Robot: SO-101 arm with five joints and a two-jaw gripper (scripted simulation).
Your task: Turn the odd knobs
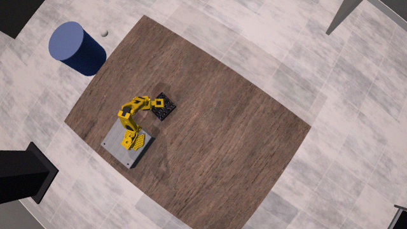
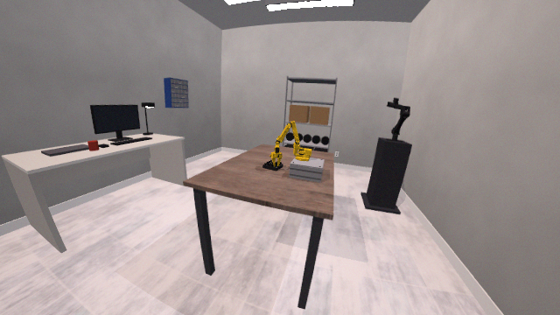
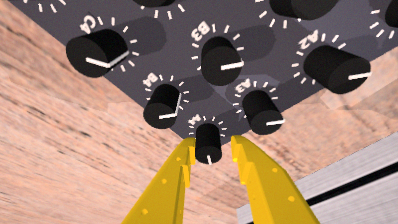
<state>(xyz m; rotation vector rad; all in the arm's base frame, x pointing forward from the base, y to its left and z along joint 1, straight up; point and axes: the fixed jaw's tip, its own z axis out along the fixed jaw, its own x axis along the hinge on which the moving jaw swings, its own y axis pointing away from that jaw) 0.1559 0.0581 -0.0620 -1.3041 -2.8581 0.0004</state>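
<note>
The black knob box [image 1: 164, 107] lies on the wooden table and fills the top of the wrist view [image 3: 220, 55]. Its corner knob A4 [image 3: 208, 144] stands between my two yellow fingertips, and its white pointer points down towards the camera. Knobs A3 [image 3: 261, 112] and A2 [image 3: 336, 69] point to the right, as does B3 [image 3: 220, 61]. My gripper [image 3: 212, 142] straddles A4 with its fingers narrowly open, and a small gap shows on the right side of the knob. In the overhead view the gripper [image 1: 157, 102] hangs over the box's near corner.
My arm stands on a grey base block [image 1: 127, 144], whose edge shows at the lower right of the wrist view [image 3: 340, 190]. A blue cylinder [image 1: 76, 48] stands on the floor beyond the table's edge.
</note>
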